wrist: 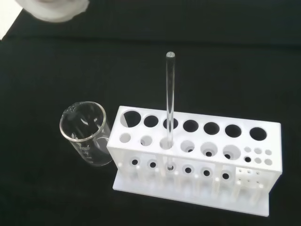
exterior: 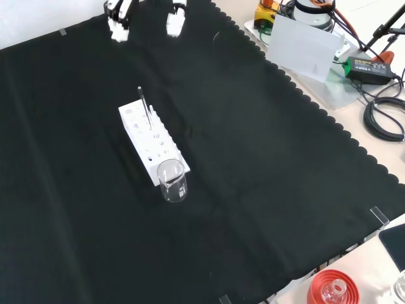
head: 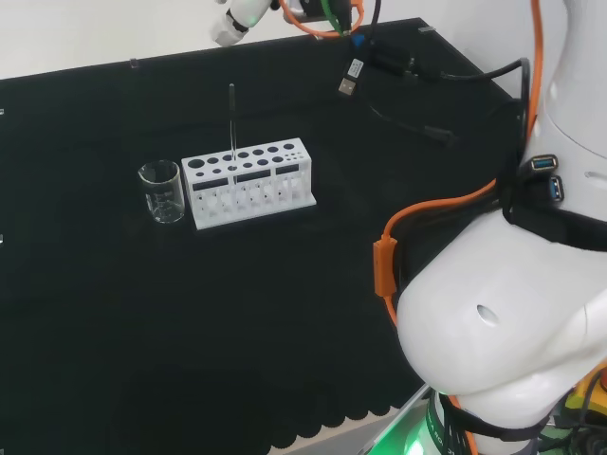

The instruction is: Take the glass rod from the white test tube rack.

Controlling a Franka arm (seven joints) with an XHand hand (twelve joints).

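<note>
Head view puts the hand (head: pixel 232 24) at the far top edge, at about twelve o'clock from the white test tube rack (head: pixel 248 182), well apart from it and above the back of the bench (head: pixel 142 313); so little of it shows there that I cannot tell how its fingers are set, and nothing is seen in them. The glass rod (head: pixel 231 123) stands upright in the rack, in a hole near the rack's left end in this view, its upper part rising clear above the rack top, nowhere near the hand. In the front view the hand's fingers (exterior: pixel 119 18) hang at the top edge, at roughly eleven o'clock from the rack (exterior: pixel 152 142), with open black cloth between them and the rod (exterior: pixel 145 107). Seen from the wrist view, the rod (wrist: pixel 169 108) is a thin, clear, straight cylinder with a rounded end, passing down through a hole in the nearer row of the rack's top plate. That rack (wrist: pixel 197 160) is matte white plastic, a long block on a flat foot, with two rows of large round holes and a cluster of small holes at one end. A short clear glass beaker (wrist: pixel 87 136) with a pouring lip stands just beside the rack's end. Matte black cloth covers the bench, its near edge scalloped.
</note>
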